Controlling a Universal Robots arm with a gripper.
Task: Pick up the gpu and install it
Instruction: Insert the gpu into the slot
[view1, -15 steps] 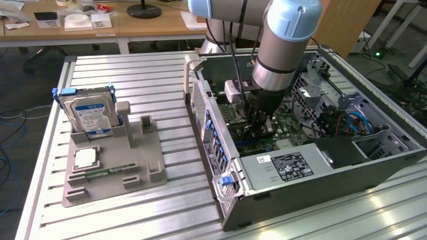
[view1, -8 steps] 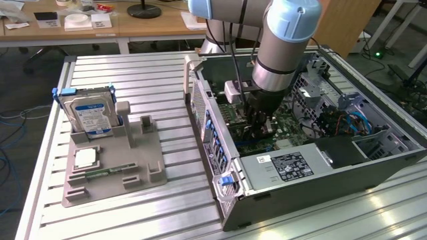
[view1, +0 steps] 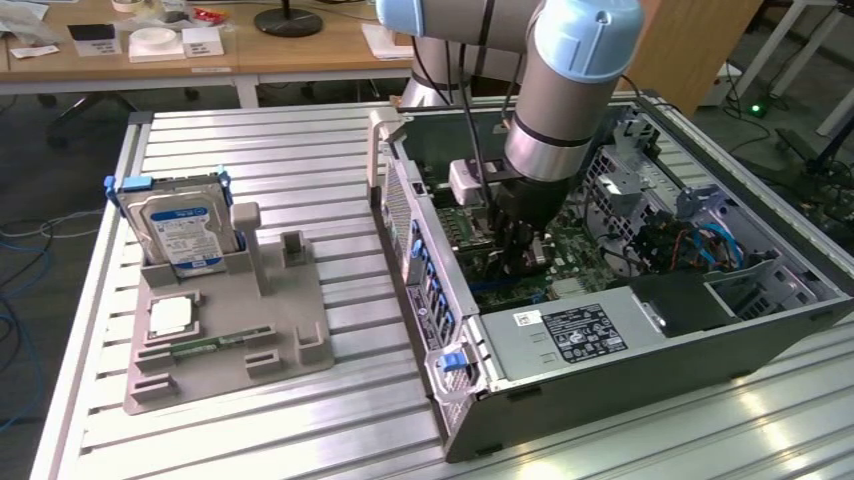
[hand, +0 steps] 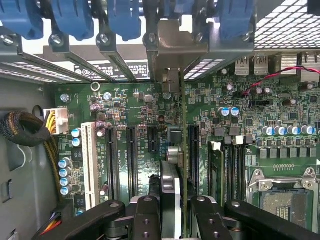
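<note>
While inside case (view1: 747, 300), gripper (hand: 171, 210) grips gpu (hand: 170, 185).

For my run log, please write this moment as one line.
end effector: shut on gpu | gpu: edge-on, upright over motherboard slots | place: inside open computer case | hard drive: in grey holder outside case

Slatted table (view1: 307, 140) — grey fixture (view1: 227, 330), computer case (view1: 601, 370)

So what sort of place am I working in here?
Likely a robotics lab bench for PC assembly: an open computer case on a slatted aluminium table, a grey parts fixture, office desks behind.
</note>
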